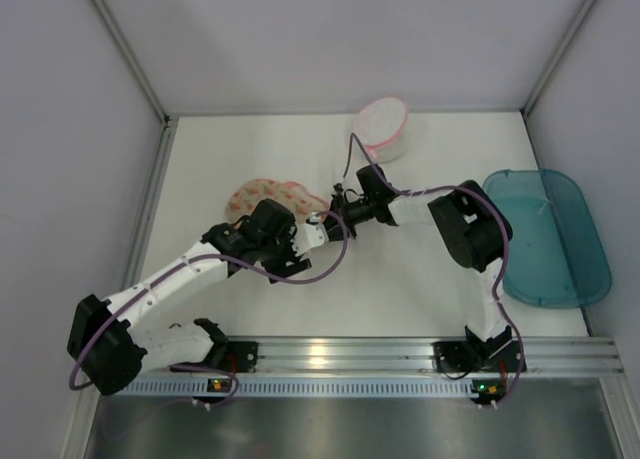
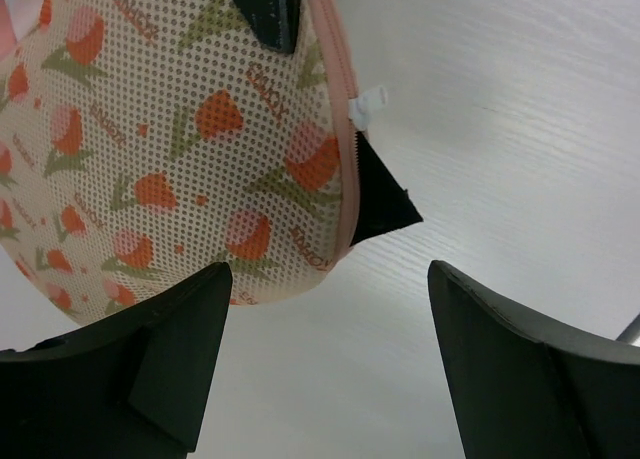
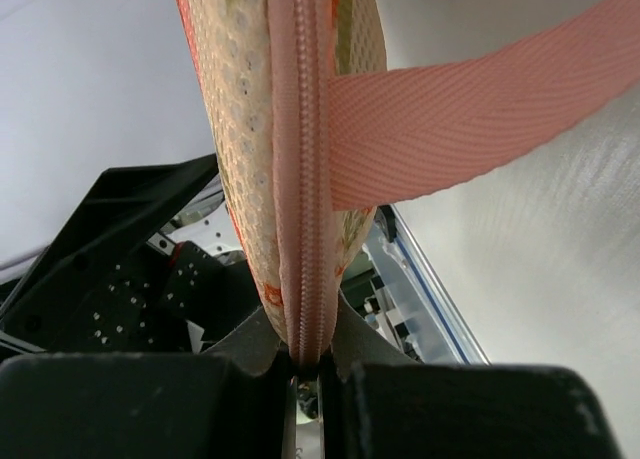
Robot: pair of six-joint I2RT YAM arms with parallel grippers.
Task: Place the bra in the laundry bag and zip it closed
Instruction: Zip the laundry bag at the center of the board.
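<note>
Right hand (image 3: 305,371) clamped on laundry bag (image 2: 170,149) zip; left hand (image 2: 328,279) apart beside bag, bra (image 2: 382,204) corner protruding.

Ahead of the left gripper (image 2: 328,279), the laundry bag (image 2: 150,149) runs off the top and left edges of the wrist view. Of the bra (image 2: 380,204), only a black corner pokes from the zip opening; the rest is hidden inside the mesh. A dark shape (image 2: 262,14) at the top edge is cut off, and whether it is fabric or a finger cannot be told. From above, the left wrist (image 1: 268,224) covers much of the bag. The zip (image 3: 305,179) disappears between the right gripper's (image 3: 305,379) pinched fingertips and leaves the frame above them. The pink strap (image 3: 480,109) is cut by the right edge. Behind the bag, black arm parts (image 3: 110,279) are blurred.
</note>
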